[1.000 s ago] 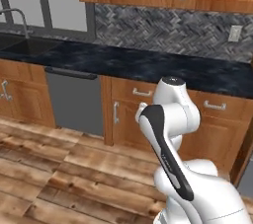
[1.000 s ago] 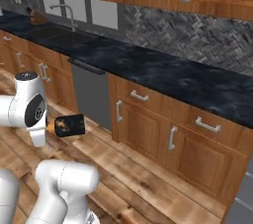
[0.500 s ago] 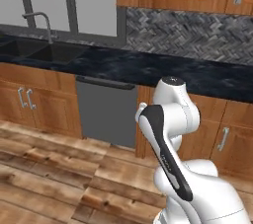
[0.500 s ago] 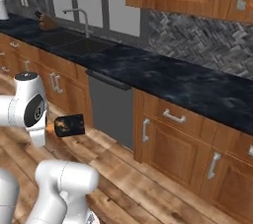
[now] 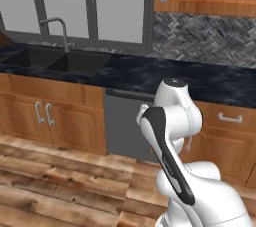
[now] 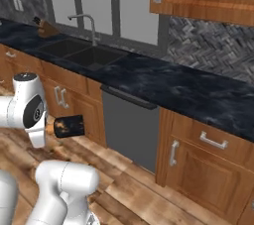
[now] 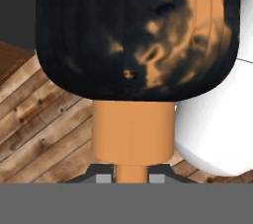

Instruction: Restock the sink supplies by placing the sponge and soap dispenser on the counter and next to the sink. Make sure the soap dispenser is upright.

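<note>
Black marble-look counter (image 6: pixel 163 83) runs over brown wooden cabinets (image 6: pixel 208 169), with the black double-basin sink (image 6: pixel 82 53) and its grey gooseneck faucet (image 6: pixel 89 23) set in below a window. Well short of it, above the wood floor, the gripper (image 7: pixel 129 177) pinches the soap dispenser (image 7: pixel 136 35) by its orange pump neck, the dark bottle lying sideways beside the white arm.

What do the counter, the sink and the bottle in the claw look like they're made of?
Counter: polished black stone, marble-like, judging by its pale veins. Sink: matte black, perhaps composite; material unclear. Soap dispenser: dark glossy body with orange mottling and a plain orange neck, probably plastic or glazed, held in the shut claw.
</note>
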Robot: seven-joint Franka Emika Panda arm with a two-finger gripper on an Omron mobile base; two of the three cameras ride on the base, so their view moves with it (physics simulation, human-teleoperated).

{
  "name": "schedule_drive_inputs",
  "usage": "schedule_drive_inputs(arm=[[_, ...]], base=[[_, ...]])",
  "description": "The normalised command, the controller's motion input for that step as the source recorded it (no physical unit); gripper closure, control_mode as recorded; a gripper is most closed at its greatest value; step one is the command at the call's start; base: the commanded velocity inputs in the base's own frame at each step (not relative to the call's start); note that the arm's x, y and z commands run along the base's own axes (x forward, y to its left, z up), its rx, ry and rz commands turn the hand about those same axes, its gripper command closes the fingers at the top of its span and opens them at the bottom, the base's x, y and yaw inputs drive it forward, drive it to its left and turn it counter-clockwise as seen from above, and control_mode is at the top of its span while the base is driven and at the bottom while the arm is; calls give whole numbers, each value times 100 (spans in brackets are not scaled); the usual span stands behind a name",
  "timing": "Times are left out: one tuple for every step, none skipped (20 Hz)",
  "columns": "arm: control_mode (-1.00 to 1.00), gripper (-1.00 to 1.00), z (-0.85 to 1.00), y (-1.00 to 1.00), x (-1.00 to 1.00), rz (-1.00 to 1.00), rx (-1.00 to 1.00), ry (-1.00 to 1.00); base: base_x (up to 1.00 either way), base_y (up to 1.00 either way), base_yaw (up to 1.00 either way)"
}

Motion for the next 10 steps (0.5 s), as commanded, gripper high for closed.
schedule_drive_inputs(arm=[[100, 100, 0, 0, 0, 0, 0, 0], [100, 100, 0, 0, 0, 0, 0, 0], [100, 100, 0, 0, 0, 0, 0, 0], [100, 100, 0, 0, 0, 0, 0, 0], [100, 100, 0, 0, 0, 0, 0, 0], [100, 100, 0, 0, 0, 0, 0, 0], [100, 100, 0, 0, 0, 0, 0, 0], [100, 100, 0, 0, 0, 0, 0, 0], [100, 100, 0, 0, 0, 0, 0, 0], [100, 100, 0, 0, 0, 0, 0, 0]], base=[[100, 100, -24], [100, 100, -25], [100, 100, -28], [100, 100, -32], [100, 100, -35], [100, 100, -36], [100, 100, -37], [100, 100, -37], [100, 100, -37], [100, 100, -38]])
